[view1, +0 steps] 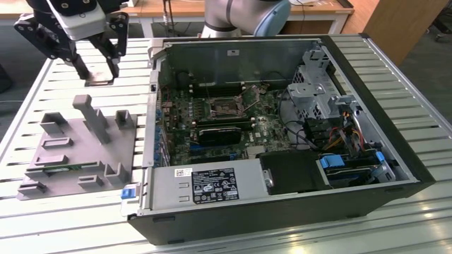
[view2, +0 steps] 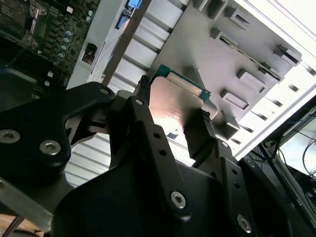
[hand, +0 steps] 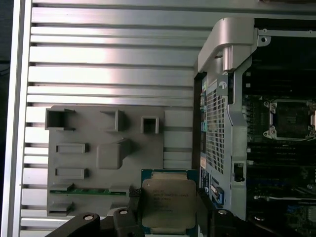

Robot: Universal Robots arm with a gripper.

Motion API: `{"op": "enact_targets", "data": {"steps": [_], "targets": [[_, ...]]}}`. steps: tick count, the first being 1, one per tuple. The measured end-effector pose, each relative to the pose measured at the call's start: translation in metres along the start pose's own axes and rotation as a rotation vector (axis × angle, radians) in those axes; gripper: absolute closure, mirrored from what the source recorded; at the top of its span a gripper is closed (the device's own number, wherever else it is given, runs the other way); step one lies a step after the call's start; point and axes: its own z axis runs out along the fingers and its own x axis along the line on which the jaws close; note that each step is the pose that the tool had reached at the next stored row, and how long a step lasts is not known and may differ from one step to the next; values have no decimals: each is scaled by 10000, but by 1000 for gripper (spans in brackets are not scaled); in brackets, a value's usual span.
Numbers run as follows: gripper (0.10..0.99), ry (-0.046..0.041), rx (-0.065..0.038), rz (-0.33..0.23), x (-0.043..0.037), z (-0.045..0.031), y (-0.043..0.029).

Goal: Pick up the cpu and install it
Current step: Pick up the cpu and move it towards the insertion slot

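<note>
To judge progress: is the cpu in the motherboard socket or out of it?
Out. The gripper is shut on the cpu, outside the computer case; the socket lies apart.

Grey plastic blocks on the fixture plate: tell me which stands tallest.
The narrow grey plastic post in the exterior view; it rises well above the squat blocks around it.

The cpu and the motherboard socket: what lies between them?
In the first wrist view, the case's perforated metal wall stands between the cpu and the socket.
</note>
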Motion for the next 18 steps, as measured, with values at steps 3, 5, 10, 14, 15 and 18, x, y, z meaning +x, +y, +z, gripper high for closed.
{"op": "enact_targets", "data": {"steps": [3, 5, 10, 14, 15, 18], "targets": [[557, 0, -1, 0, -63, 1, 0], [557, -1, 0, 0, -97, 2, 4], [557, 0, 0, 0, -175, 6, 36], [557, 0, 0, 0, -225, 10, 78], [557, 0, 0, -1, -237, 11, 89], [557, 0, 0, -1, -280, 15, 120]]}}
